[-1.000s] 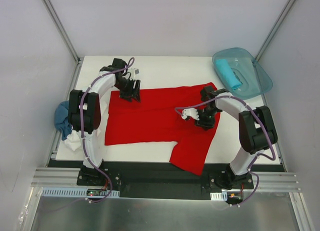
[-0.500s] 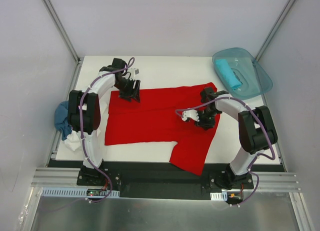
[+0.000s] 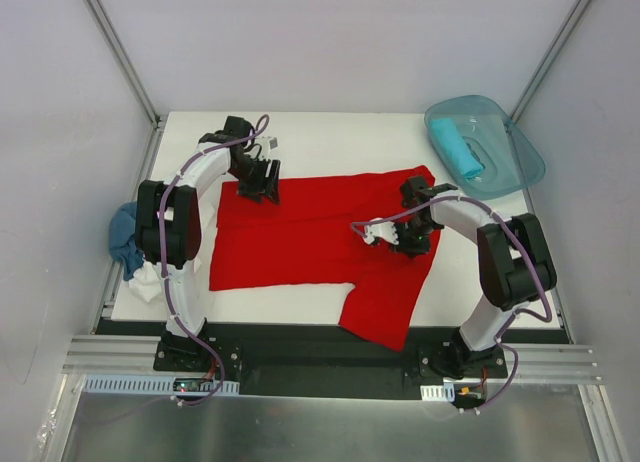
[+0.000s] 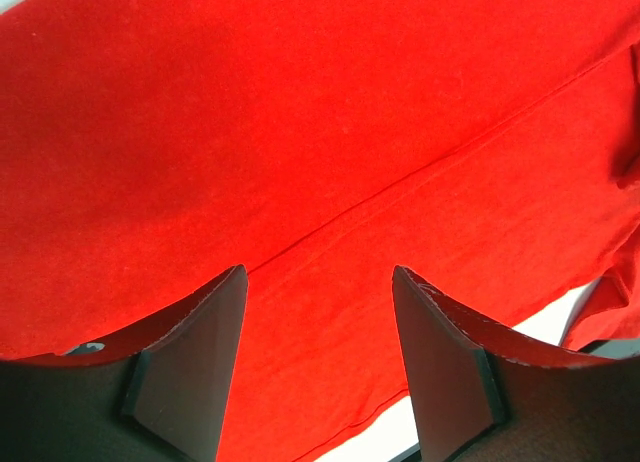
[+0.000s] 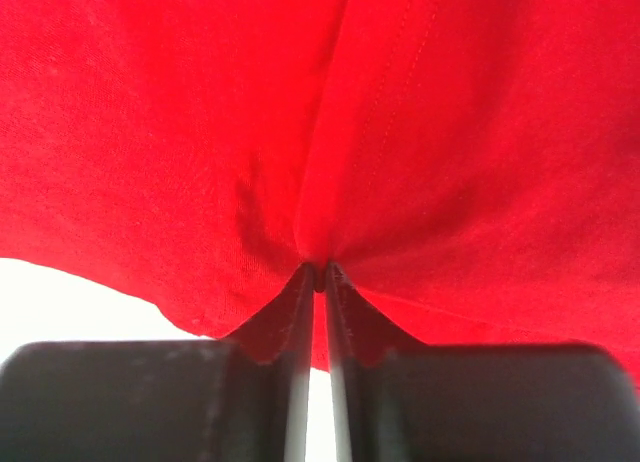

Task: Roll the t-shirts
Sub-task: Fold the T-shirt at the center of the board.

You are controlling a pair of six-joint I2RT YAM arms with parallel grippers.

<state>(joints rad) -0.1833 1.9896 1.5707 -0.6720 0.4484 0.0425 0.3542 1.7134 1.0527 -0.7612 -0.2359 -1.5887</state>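
A bright red t-shirt point(image 3: 300, 237) lies spread flat on the white table, with one part hanging toward the near edge at the right. My left gripper point(image 3: 262, 187) hovers over the shirt's far left corner. It stands open, with red cloth point(image 4: 300, 132) showing between its fingers point(image 4: 318, 272). My right gripper point(image 3: 412, 240) is on the shirt's right part and shut on a pinched fold of the red cloth point(image 5: 200, 132), which puckers at its fingertips point(image 5: 320, 270). A rolled turquoise t-shirt point(image 3: 455, 147) lies in the tub.
The translucent teal tub point(image 3: 470, 102) sits at the table's far right corner. A denim blue t-shirt point(image 3: 122, 232) and a white t-shirt point(image 3: 150, 280) are heaped over the table's left edge. Frame rails run along the near edge.
My right gripper has closed its fingers onto a fold of the red shirt. The left arm has not moved.
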